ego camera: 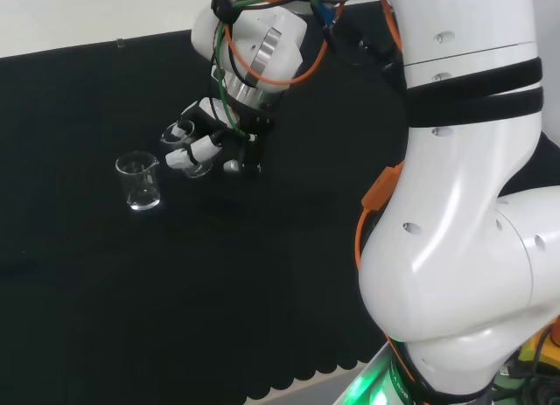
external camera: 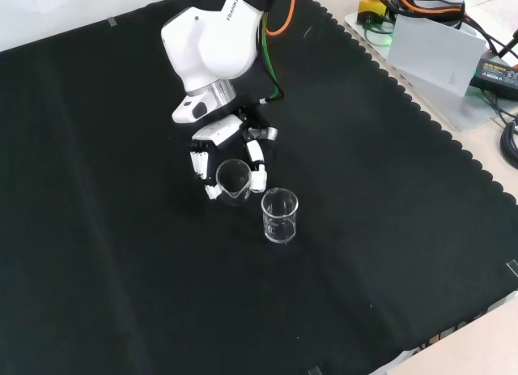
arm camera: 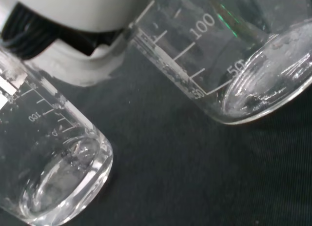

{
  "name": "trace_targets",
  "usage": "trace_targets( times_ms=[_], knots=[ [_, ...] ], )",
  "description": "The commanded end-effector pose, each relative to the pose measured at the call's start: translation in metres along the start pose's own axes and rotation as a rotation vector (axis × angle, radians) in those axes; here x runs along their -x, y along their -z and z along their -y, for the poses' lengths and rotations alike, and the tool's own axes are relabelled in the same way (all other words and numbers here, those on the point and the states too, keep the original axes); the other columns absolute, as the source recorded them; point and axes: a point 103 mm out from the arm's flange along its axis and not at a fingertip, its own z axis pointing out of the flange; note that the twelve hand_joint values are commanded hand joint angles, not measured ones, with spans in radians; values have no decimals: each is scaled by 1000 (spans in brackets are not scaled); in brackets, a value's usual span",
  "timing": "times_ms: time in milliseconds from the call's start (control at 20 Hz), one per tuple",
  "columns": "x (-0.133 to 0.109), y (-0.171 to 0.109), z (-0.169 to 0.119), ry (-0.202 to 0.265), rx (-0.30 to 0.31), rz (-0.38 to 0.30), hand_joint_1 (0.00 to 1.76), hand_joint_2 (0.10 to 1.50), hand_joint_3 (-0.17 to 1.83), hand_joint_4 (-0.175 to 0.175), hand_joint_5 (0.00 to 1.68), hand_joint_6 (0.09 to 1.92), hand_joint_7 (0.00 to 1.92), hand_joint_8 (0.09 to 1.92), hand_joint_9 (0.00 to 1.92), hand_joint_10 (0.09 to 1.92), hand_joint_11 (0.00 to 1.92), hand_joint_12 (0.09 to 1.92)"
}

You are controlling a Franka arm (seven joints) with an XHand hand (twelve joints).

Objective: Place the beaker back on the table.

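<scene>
Beaker (external camera: 233, 181) sits between my fingers (external camera: 257, 177), clear glass with its spout rim showing in the front view — my fingers and thumb are curled round its sides, so I am grasping it. In the head view it is tucked within my hand (ego camera: 210, 143), its rim visible just above the nearer white fingertip, low over the black cloth (ego camera: 131, 291); whether its base touches the cloth I cannot tell. In the wrist view its printed scale marks and thick round base (arm camera: 58, 182) lie close against a blurred white part of my hand.

Just beside it stands a second beaker (external camera: 280, 215), upright and free on the cloth — lower right of my hand in the front view, and to the left of my hand in the head view (ego camera: 140, 182). The two glasses are near each other but apart, with a strip of dark cloth between them in the wrist view, where the second one (arm camera: 243, 65) looks tilted
</scene>
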Motion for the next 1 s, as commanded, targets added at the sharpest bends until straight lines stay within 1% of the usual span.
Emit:
trace_targets(
  times_ms=[50, 150, 200, 300, 400, 450, 550, 650, 750, 900, 1000],
  knots=[
    [4, -5, 4, 14, -29, -20, 1154, 649, 765, -41, 1161, 916, 1441, 620, 1349, 607, 1227, 810],
    [5, -7, 6, 25, -53, -33, 1125, 721, 646, 36, 1129, 914, 1371, 594, 1306, 554, 1121, 877],
    [6, -8, 6, 36, -73, -55, 1104, 683, 654, 34, 1030, 931, 1300, 568, 1247, 502, 975, 957],
    [6, -10, 7, 45, -84, -71, 1073, 587, 748, 12, 867, 982, 1181, 542, 1119, 438, 728, 1114],
    [5, -10, 9, 49, -84, -66, 1040, 523, 826, -5, 706, 990, 1013, 547, 936, 448, 485, 1228],
    [4, -10, 10, 50, -83, -63, 1030, 504, 846, -14, 634, 975, 922, 563, 851, 477, 396, 1264],
    [4, -9, 10, 59, -93, -67, 1010, 472, 864, -39, 475, 848, 729, 588, 686, 537, 223, 1316],
    [2, -7, 12, 61, -94, -56, 995, 452, 869, -50, 401, 704, 609, 614, 578, 590, 109, 1349],
    [1, -4, 14, 59, -97, -48, 987, 445, 870, -54, 377, 620, 556, 629, 525, 620, 53, 1360],
    [-3, 2, 17, 59, -94, -29, 979, 440, 868, -57, 365, 552, 524, 639, 491, 640, 12, 1365],
    [-8, 12, 21, 51, -75, -14, 970, 441, 852, -59, 368, 506, 510, 644, 477, 650, 2, 1360]
  ],
)
